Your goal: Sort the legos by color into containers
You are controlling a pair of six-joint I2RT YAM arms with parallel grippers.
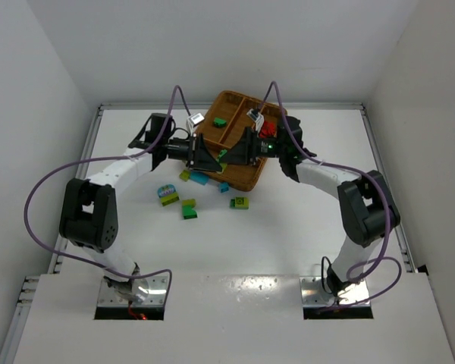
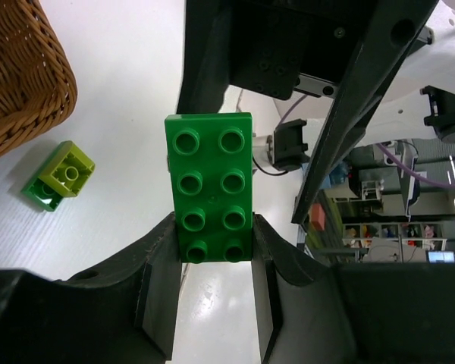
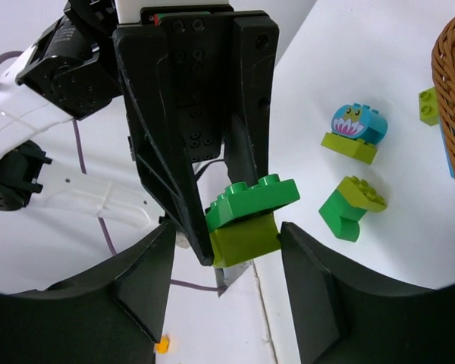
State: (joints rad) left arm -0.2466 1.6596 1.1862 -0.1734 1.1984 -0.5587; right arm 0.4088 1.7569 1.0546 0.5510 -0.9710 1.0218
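A dark green lego (image 2: 214, 186) with a lime lego (image 3: 246, 236) stuck under it hangs just off the wicker tray's (image 1: 235, 100) near-left rim. My left gripper (image 2: 214, 231) is shut on the green one's end. My right gripper (image 3: 226, 235) faces it from the other side, open. Its jaws straddle the lime lego: the right finger (image 3: 318, 280) is at the lego's edge and the left finger stands apart. From above, the two grippers meet, left gripper (image 1: 210, 155) against right gripper (image 1: 235, 151). A green lego (image 1: 220, 121) lies in one tray compartment and red legos (image 1: 267, 129) in another.
Loose legos lie on the white table in front of the tray: a blue-and-lime one with a printed face (image 1: 167, 195), two lime-on-green pairs, light blue ones (image 1: 199, 179) and a lime one (image 1: 185, 175). White walls enclose the table.
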